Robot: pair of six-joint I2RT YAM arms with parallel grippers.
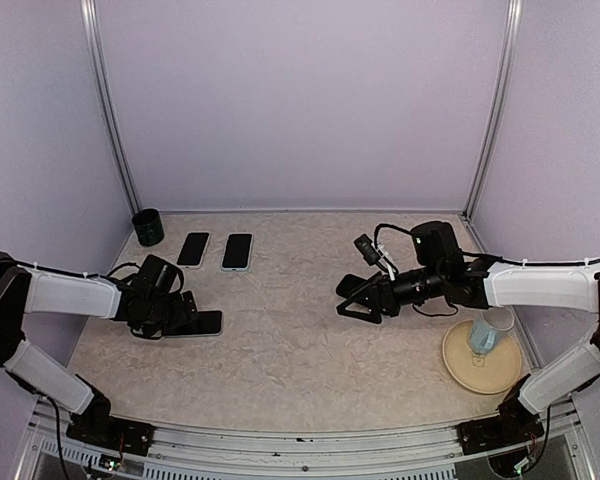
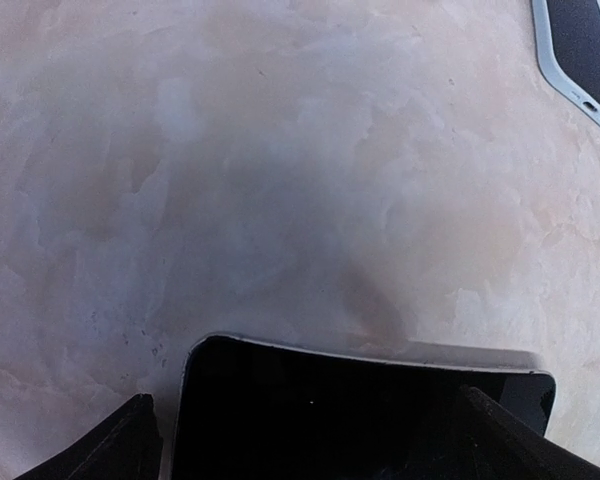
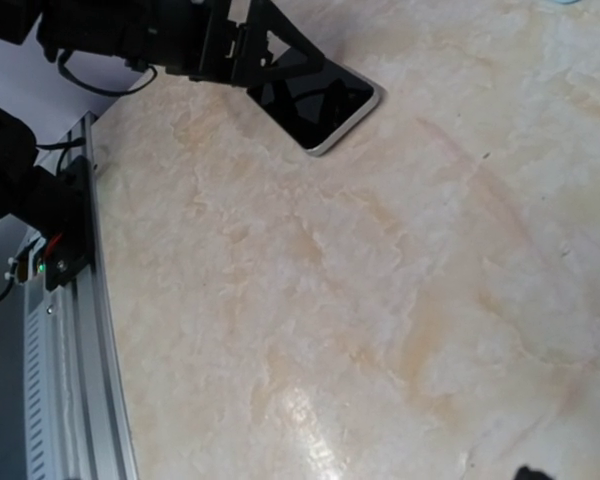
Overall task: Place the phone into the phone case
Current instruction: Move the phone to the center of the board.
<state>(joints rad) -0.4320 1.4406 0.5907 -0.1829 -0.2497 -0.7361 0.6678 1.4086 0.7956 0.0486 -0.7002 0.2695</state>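
Lilac walls enclose a marbled beige tabletop (image 1: 300, 360). At the back left I see a black cup (image 1: 148, 227), then a dark slab (image 1: 193, 249) and a pale-rimmed slab (image 1: 237, 251) side by side; I cannot tell which is the case. A plate (image 1: 458, 372) with a pale blue item (image 1: 485, 337) sits front right. The phone (image 2: 360, 410) lies flat at the left. My left arm reaches in low, and the left gripper (image 1: 183, 320) is spread wide, its fingers either side of the phone's end. My right arm points left, well apart from the phone, the right gripper (image 1: 345, 301) spread over bare tabletop.
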